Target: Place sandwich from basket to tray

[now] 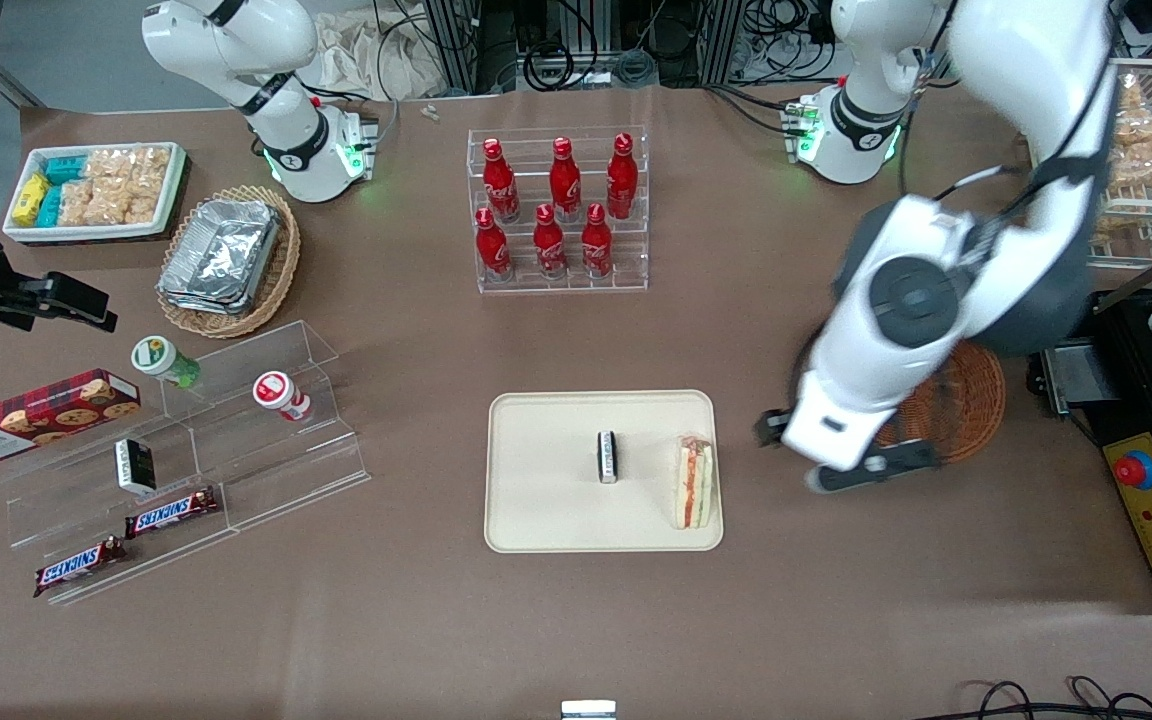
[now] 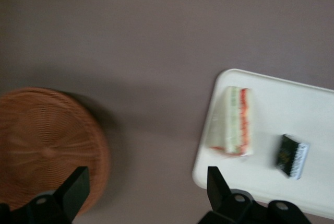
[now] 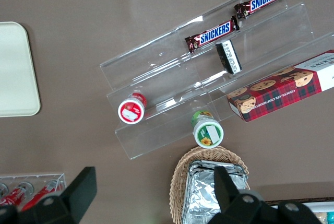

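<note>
With the sandwich lying on the tray and the basket empty, the tool, fingers apart and empty over bare desk between them, should just lift clear without brushing either

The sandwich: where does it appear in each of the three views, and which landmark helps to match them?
Front view: the sandwich lies on the cream tray, at its edge toward the working arm's end, beside the open gripper.
Left wrist view: the sandwich is on the tray, near the small dark packet.
Right wrist view: not in it.
Shared landmark: the tray.
</note>
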You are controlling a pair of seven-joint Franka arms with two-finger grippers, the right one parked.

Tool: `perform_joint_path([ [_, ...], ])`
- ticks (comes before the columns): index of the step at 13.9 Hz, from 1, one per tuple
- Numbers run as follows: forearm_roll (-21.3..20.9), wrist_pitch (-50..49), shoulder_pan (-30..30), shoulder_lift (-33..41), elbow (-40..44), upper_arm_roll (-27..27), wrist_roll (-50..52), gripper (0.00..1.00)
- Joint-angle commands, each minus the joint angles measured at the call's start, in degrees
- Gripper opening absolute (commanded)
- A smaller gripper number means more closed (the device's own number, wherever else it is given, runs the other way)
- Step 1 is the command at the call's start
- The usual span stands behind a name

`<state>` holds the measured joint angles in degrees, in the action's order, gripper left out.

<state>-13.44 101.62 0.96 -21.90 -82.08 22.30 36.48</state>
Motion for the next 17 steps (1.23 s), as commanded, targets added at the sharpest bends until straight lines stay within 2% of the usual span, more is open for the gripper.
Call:
perform_joint_path([
  [1, 2.36, -1.52, -5.94, 9.47, -7.97, 0.37, -7.11, 0.98],
  [5, 12.19, 7.51, -14.91, 24.58, -26.33, 0.20, -18.08, 0.98],
  [7, 14.84, 12.96, -17.12, 31.36, -35.74, -0.07, -23.79, 0.98],
  [8, 15.46, 14.29, -17.65, 32.00, -37.00, -0.07, -25.56, 0.99],
  [13, 14.67, 7.20, -22.31, 22.45, -22.64, -0.42, -34.01, 1.00],
  [17, 14.06, -2.45, -24.33, 11.11, -6.29, -0.42, -33.49, 1.00],
])
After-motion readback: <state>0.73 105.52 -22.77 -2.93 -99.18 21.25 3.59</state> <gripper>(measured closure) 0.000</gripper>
